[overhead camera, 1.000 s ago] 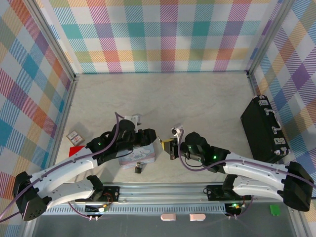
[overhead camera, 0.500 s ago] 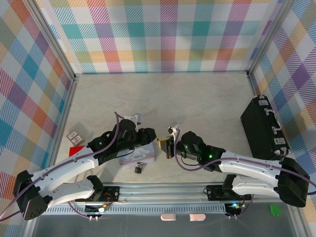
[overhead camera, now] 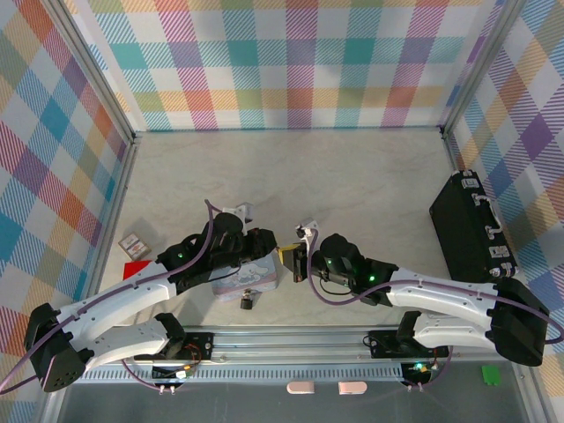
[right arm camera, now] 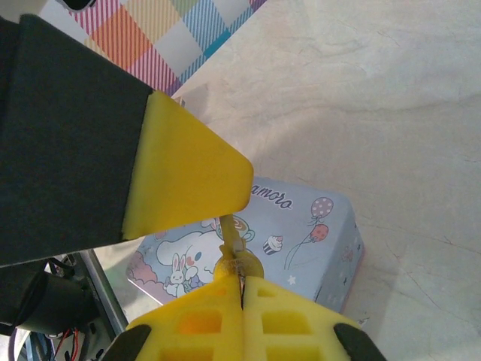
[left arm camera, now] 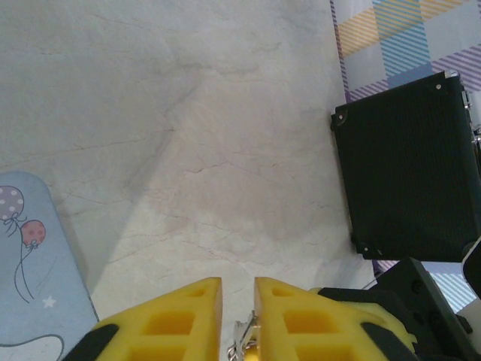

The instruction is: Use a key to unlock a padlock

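In the right wrist view my right gripper (right arm camera: 242, 289) is shut on the head of the key (right arm camera: 237, 254), whose thin blade points up at a yellow finger (right arm camera: 188, 180) of the left gripper. My left gripper (left arm camera: 238, 289) has its jaws a narrow gap apart. The key (left arm camera: 245, 338) sits in that gap against the right-hand finger, apart from the other. From above, the left gripper (overhead camera: 270, 235) and right gripper (overhead camera: 296, 264) meet tip to tip beside the pale blue tin (overhead camera: 251, 278). The small dark padlock (overhead camera: 248, 300) lies on the table just in front of the tin.
A big black case (overhead camera: 471, 229) leans at the right wall, also in the left wrist view as the black case (left arm camera: 409, 173). A small box (overhead camera: 132, 244) and a red piece (overhead camera: 135, 267) lie at the left wall. Checked walls enclose the pale table (overhead camera: 335, 176).
The left jaws have narrowed around the key. The right gripper has shifted a little left toward the left gripper, carrying the key. The padlock and tin have not moved.
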{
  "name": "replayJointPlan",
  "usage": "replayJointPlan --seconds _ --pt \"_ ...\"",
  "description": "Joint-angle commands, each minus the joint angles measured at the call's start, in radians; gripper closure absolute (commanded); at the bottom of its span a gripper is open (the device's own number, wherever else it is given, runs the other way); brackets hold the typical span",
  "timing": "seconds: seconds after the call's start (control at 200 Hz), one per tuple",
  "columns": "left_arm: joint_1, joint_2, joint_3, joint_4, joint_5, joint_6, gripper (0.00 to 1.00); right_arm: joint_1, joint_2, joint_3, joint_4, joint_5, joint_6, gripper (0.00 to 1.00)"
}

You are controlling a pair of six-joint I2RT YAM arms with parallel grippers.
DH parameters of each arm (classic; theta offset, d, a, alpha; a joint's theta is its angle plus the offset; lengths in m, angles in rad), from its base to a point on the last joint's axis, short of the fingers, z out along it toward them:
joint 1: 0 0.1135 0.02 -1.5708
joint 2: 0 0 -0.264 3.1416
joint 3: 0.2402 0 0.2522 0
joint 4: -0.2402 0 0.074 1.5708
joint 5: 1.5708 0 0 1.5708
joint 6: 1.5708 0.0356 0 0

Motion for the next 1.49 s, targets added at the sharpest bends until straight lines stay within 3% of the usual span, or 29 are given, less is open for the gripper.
replayJointPlan --seconds 0.0,0.27,0.405,0.53,0.7,0.84,1.025,1.275,1.49 --pt "-0.017 -0.001 0.009 0.001 -0.022 -0.011 0.84 0.009 0.003 0.036 0.037 0.016 -0.019 1.0" --pt "-0.019 -0.007 0.002 -0.005 -0.069 -0.061 0.99 0.01 -0.002 0.042 0.018 0.044 -0.02 1.0" --pt "-0.018 -0.01 0.053 -0.142 -0.187 -0.112 1.0 0.01 -0.036 0.018 0.032 0.128 -0.101 0.67" --pt "-0.018 -0.004 0.117 -0.301 -0.314 -0.177 1.0 0.01 -0.073 -0.13 0.322 0.209 -0.352 0.58" --pt "-0.018 -0.006 0.165 -0.384 -0.367 -0.225 1.0 0.03 -0.05 -0.157 0.461 0.185 -0.624 0.57" --pt "-0.017 -0.001 0.185 -0.408 -0.371 -0.255 1.0 0.068 0.019 -0.171 0.62 0.142 -0.753 0.57" --pt "-0.018 0.021 0.207 -0.4 -0.344 -0.261 1.0 0.09 0.144 -0.143 0.745 0.089 -0.803 0.59" --pt "-0.022 0.046 0.203 -0.368 -0.304 -0.271 1.0 0.108 0.299 -0.101 0.877 0.147 -0.836 0.61" --pt "-0.025 0.044 0.192 -0.34 -0.293 -0.272 1.0 0.114 0.357 -0.065 0.881 0.184 -0.825 0.62"
